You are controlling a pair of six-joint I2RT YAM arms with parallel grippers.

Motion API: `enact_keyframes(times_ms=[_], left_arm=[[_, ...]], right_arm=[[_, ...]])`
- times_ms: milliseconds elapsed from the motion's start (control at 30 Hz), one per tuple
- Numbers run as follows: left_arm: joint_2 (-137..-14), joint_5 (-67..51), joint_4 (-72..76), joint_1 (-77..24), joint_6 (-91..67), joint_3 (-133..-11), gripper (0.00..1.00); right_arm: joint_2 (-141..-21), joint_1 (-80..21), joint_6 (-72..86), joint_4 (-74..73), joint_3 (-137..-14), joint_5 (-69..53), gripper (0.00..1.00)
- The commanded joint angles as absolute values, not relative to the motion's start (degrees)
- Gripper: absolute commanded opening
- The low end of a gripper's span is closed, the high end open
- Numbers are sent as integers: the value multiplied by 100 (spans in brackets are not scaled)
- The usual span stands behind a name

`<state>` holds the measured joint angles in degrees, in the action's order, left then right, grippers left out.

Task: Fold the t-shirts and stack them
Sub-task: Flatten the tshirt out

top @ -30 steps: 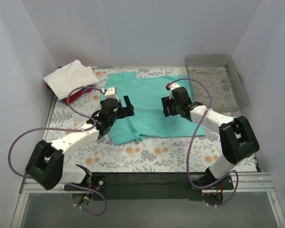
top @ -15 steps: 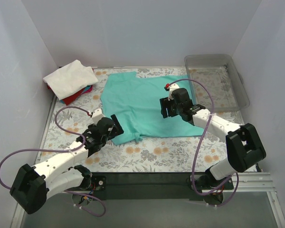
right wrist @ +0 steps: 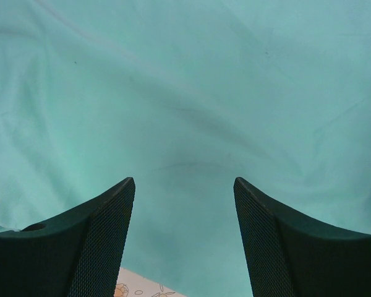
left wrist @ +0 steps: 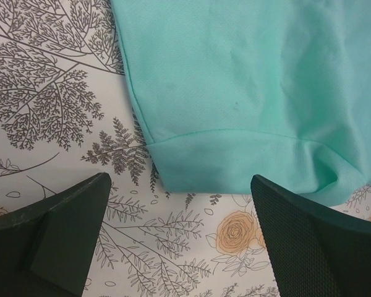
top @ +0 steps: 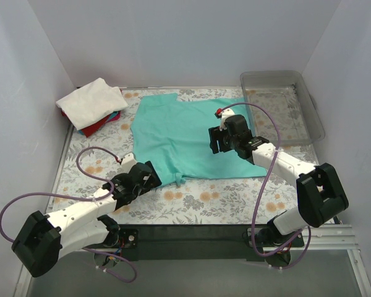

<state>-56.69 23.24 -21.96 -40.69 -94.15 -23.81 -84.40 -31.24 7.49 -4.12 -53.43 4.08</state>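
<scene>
Teal t-shirt (top: 185, 136): spread flat on the middle of table (top: 204, 204), wider left to right. Near-left hem corner (left wrist: 173, 173) lies just ahead of left gripper (top: 149, 177), the nearer one, its fingers wide apart and empty. Right gripper (top: 219, 141): over the cloth's right half, likewise spread, holding nothing. White t-shirt (top: 91, 101): tops the far-left pile.

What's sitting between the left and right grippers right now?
Only the teal t-shirt, spread out. The top view shows the left gripper at its near-left corner and the right gripper over its right half, with cloth spanning the gap.
</scene>
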Motion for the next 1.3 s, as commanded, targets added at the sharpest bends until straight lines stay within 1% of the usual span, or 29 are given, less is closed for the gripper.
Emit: enact_keyframes(times_ms=[0,100,200,233,333,367,433,467,567,600,633,667,700,933,1067,1267], left_arm=[[-5651,2285,-2049,-4157,-9580,-2294,88],[-5800,2241,-1952,-4184,-9571,-2285,83],[-5941,2232,-1907,-4210,-9563,-2285,77],[-5959,2241,-1890,-4219,-9562,-2276,72],[-5985,2206,-1749,-4219,-9545,-2259,62],[-5994,2171,-1714,-4219,-9545,-2250,56],[-6038,2153,-1626,-4219,-9527,-2241,52],[-6064,2153,-1617,-4219,-9527,-2241,47],[-6091,2162,-1573,-4219,-9483,-2232,36],[-6082,2153,-1573,-4219,-9466,-2232,23],[-6047,2136,-1556,-4219,-9448,-2241,14],[-6021,2127,-1564,-4219,-9431,-2250,3],[-5977,2110,-1573,-4219,-9405,-2285,0],[-5336,2022,-1836,-4219,-9027,-2802,0],[-5194,1828,-2153,-4219,-8807,-3312,0],[-4922,1889,-2557,-4193,-8693,-3770,0]], right_arm=[[-8350,-3138,791,-220,-5282,369,60],[-8358,-3138,791,-228,-5300,360,60],[-8358,-3138,791,-228,-5309,343,60],[-8358,-3129,791,-229,-5300,351,60],[-8358,-3138,791,-220,-5300,343,60],[-8367,-3138,800,-220,-5309,334,60],[-8376,-3138,791,-220,-5291,334,60],[-8367,-3138,791,-228,-5300,334,60],[-8376,-3138,791,-229,-5300,334,60],[-8393,-3138,791,-229,-5300,334,60],[-8394,-3138,782,-220,-5300,334,60],[-8411,-3138,791,-228,-5300,334,60],[-8411,-3138,791,-229,-5300,334,60],[-8429,-3138,782,-229,-5300,317,60],[-8385,-3138,765,-237,-5291,325,60],[-8341,-3146,756,-237,-5282,325,60]])
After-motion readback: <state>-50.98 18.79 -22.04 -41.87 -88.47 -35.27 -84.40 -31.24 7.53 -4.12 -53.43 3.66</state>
